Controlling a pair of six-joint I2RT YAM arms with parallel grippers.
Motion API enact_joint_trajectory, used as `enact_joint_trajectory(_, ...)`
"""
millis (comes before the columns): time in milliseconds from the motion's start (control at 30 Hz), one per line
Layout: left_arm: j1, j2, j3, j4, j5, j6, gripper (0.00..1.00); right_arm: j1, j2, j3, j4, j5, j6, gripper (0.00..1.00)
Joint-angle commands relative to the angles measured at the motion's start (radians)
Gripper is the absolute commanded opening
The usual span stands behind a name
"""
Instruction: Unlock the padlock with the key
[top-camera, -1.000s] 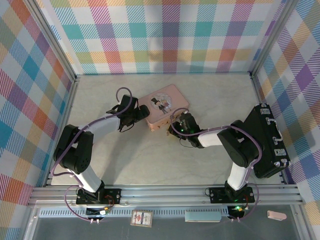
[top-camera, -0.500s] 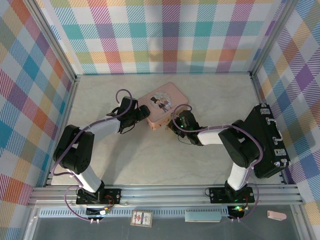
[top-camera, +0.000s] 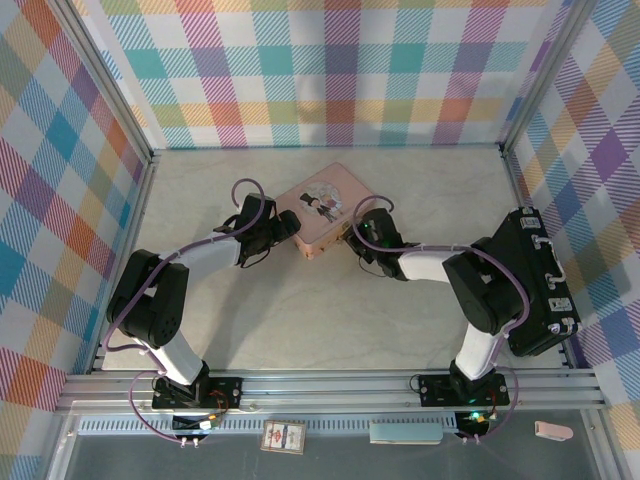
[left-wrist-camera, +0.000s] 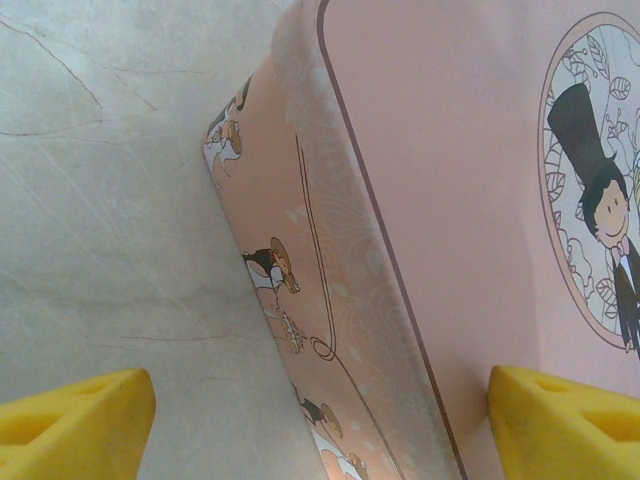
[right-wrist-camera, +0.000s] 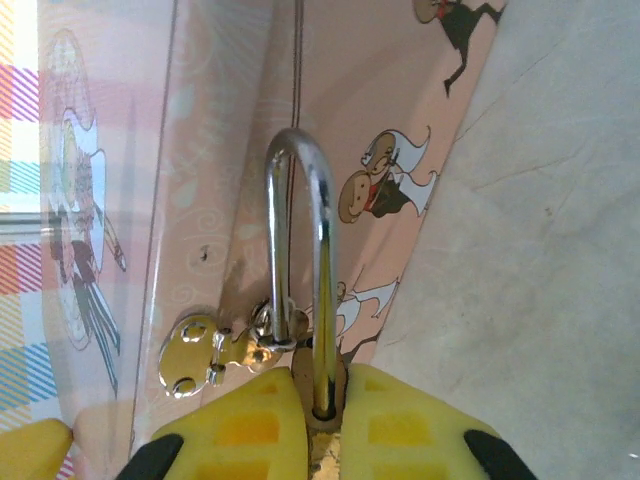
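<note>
Pale marbled desk (top-camera: 300, 330) seen from above, enclosed by walls of pastel plaid. At upper middle of the overhead view, pink tin (top-camera: 325, 205) with a cartoon bride and groom on its lid, set at an angle. Along the right edge of the desk, large black case (top-camera: 535, 285), well apart from the tin.

Just beside the tin's left side, left end effector (top-camera: 287, 228). From the left wrist camera: jaws spread wide and nothing gripped. One yellow fingertip (left-wrist-camera: 70, 430) in the lower left corner over bare desk, the other in the lower right corner over the pink lid. Tin's short side wall running between them. Contact with the tin impossible to tell.

At the tin's right side, nose toward it, right end effector (top-camera: 358, 235). From the right wrist camera: yellow pads (right-wrist-camera: 245, 425) at bottom centre, closed tight on the padlock (right-wrist-camera: 322, 250), with only a sliver of brass body visible between them. Thin silvery shackle rising up the middle of the frame, threaded through the small ring of the tin's shiny clasp (right-wrist-camera: 200, 355) on the pink side wall. Locked or not, impossible to tell. Marbled desk down the right of that frame.
</note>
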Motion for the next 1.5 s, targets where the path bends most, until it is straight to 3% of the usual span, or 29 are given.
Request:
enact_joint_trajectory(0,-0.005,0.024,-0.048,-0.135,-0.05,0.006,0.84,-0.023,-0.045,0.029,-0.045,0.058,-0.013,0.0)
enact_joint_trajectory(300,-0.005,0.016,-0.043,-0.14,-0.053,0.009,0.84,-0.026,-0.043,0.125,-0.305,0.071,-0.16,0.0)
enact_joint_trajectory(467,-0.005,0.016,-0.04,-0.138,-0.047,0.009,0.84,-0.026,-0.047,0.1,-0.238,0.062,-0.198,0.0)
enact_joint_trajectory(833,-0.004,-0.044,-0.008,-0.143,0.012,0.086,0.9,-0.08,-0.193,0.061,-0.344,0.044,-0.425,0.0)
enact_joint_trajectory(900,-0.001,-0.067,0.004,-0.139,0.061,0.114,0.93,-0.093,-0.237,0.049,-0.392,0.03,-0.49,0.0)
enact_joint_trajectory(967,0.011,-0.088,0.031,-0.123,0.183,0.14,0.93,-0.101,-0.278,0.045,-0.458,0.023,-0.559,0.0)
enact_joint_trajectory(1067,0.006,-0.152,0.076,-0.165,0.221,0.181,0.94,-0.112,-0.342,0.036,-0.544,-0.009,-0.649,0.0)
enact_joint_trajectory(1233,0.006,-0.299,0.027,-0.232,0.102,0.266,0.97,-0.118,-0.436,0.016,-0.675,-0.083,-0.758,0.0)
enact_joint_trajectory(1467,0.007,-0.609,-0.242,-0.236,-0.069,0.294,0.98,-0.118,-0.532,-0.054,-0.764,-0.188,-0.823,0.0)
